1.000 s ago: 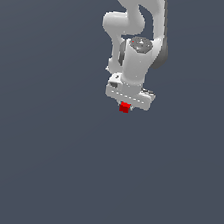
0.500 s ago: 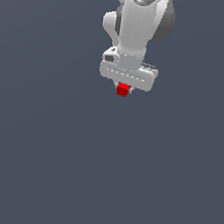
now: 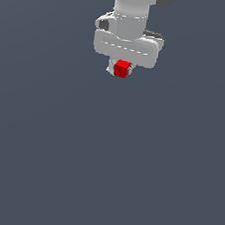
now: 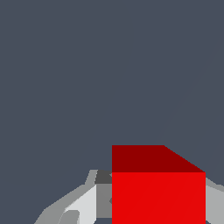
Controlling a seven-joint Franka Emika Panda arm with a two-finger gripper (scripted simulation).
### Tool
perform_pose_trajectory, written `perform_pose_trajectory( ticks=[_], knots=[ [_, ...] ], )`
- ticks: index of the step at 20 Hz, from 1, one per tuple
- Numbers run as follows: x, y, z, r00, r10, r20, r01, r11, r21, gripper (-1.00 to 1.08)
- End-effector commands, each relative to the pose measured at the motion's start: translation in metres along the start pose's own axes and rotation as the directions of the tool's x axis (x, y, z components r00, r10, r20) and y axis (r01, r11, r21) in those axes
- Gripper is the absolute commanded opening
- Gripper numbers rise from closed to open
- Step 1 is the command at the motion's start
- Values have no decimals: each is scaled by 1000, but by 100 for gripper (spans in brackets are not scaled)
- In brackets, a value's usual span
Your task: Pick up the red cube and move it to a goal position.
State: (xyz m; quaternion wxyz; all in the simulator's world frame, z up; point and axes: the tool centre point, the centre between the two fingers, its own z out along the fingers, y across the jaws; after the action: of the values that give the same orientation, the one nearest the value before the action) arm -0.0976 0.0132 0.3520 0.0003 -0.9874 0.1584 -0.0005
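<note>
A tiny bright red cube (image 3: 122, 68) sits between the fingers of my white gripper (image 3: 121, 71), which is shut on it. The gripper hangs from the white arm near the top centre of the exterior view, with the cube poking out just under the hand. In the wrist view the red cube (image 4: 158, 192) fills much of the frame, pinched between the grey fingers (image 4: 83, 205), with only plain grey surface beyond it. No goal marker shows in either view.
A flat dark grey surface (image 3: 106, 174) spreads under the arm. No other objects are visible.
The arm has carried the cube upward in the exterior view and slightly toward its left. The grip on the cube has held throughout.
</note>
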Motion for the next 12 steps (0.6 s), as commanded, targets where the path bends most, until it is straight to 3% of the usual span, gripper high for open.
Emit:
perform_pose_trajectory(
  ticks=[1,12],
  knots=[
    [2,4,-18,1000,0,1,0,1000,0,-100],
    [8,9,-51,1000,-1,1,1,1000,-1,-100]
  ],
)
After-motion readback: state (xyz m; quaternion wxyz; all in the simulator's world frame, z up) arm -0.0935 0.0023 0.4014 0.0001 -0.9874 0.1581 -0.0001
